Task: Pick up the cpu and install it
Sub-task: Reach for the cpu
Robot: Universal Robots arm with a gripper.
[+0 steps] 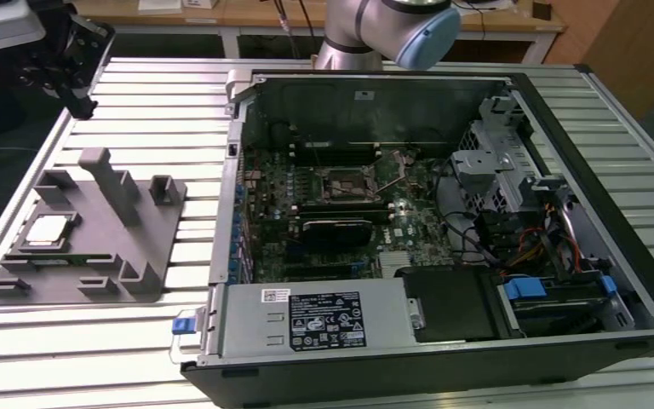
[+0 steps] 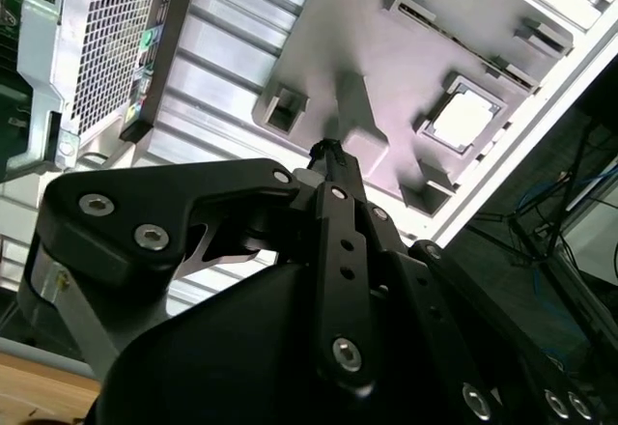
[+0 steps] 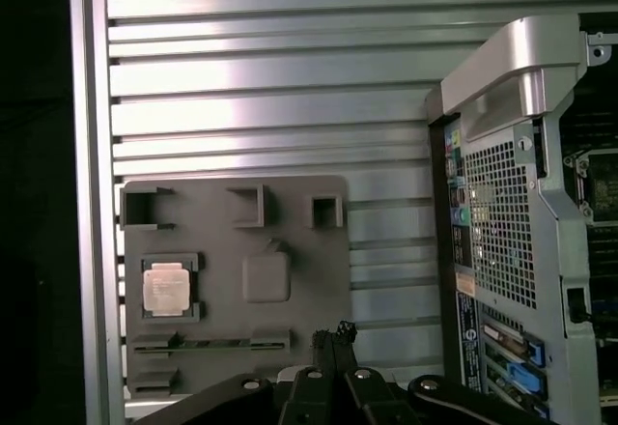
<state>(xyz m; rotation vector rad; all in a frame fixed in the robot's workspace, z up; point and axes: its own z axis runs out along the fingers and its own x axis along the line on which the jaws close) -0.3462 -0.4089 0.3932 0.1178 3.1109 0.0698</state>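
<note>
The cpu (image 1: 48,230), a small square chip with a pale shiny top, lies flat in a pocket of a grey holder block (image 1: 134,247) on the slatted table, at the exterior view's left. Both wrist views show the cpu (image 2: 465,119) (image 3: 165,286) in the same pocket. My black gripper (image 1: 82,109) hangs high above the table beyond the holder, well apart from the chip. Its fingertips (image 3: 335,331) meet with nothing between them, so it is shut and empty, as the second wrist view's gripper (image 2: 326,147) also shows. The black square socket (image 1: 344,181) sits on the motherboard.
An open computer case (image 1: 441,341) lies on its side at the exterior view's right, with cables, a drive cage and a power supply (image 1: 316,317) inside. The holder block has upright posts (image 1: 109,179). The table edge (image 3: 92,203) runs beside the holder.
</note>
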